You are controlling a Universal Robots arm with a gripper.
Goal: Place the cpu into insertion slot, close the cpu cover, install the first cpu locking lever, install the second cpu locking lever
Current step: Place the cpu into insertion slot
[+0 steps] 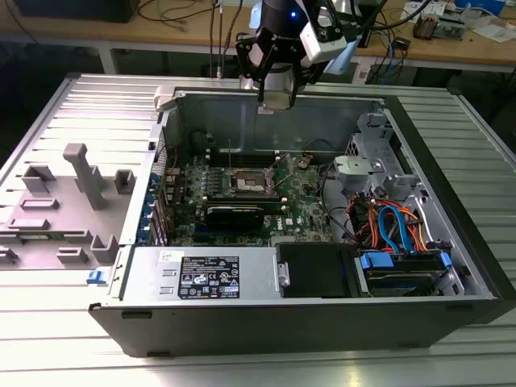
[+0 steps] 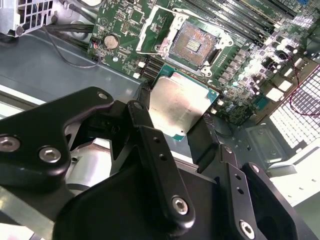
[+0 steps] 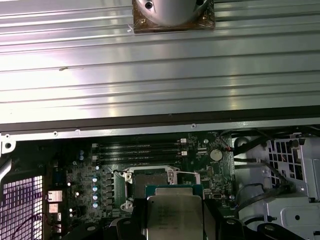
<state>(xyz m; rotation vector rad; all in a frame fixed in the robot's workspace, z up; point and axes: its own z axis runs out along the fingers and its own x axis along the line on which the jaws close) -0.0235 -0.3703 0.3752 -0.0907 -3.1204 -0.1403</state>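
The black gripper (image 2: 172, 116) is clamped on the cpu (image 2: 182, 100), a flat square chip with a silver-grey metal top and a green edge. One of its fingers (image 2: 142, 125) presses one side of the chip and another the opposite side. The chip hangs in the air, clear of the board. Faint engraved writing crosses its top in the first wrist view, but it cannot be read.

Just past the chip, below the gripper, lies the insertion slot (image 2: 195, 42). It is uncovered, with a dark pin field inside a silver metal rim, and chip and socket are apart. Around it spreads the green motherboard (image 2: 125, 20), with a round coin battery (image 2: 111, 41) to one side and long black memory slots (image 2: 235, 15) on the other.

Farther off, in the exterior view, the open computer case (image 1: 451, 242) lies on a ribbed metal table (image 1: 81, 105). At its near edge the power supply (image 1: 153, 274) carries a black-and-white label (image 1: 208, 278), its print not legible. Orange and blue cables (image 1: 387, 222) fill the exterior view's right.
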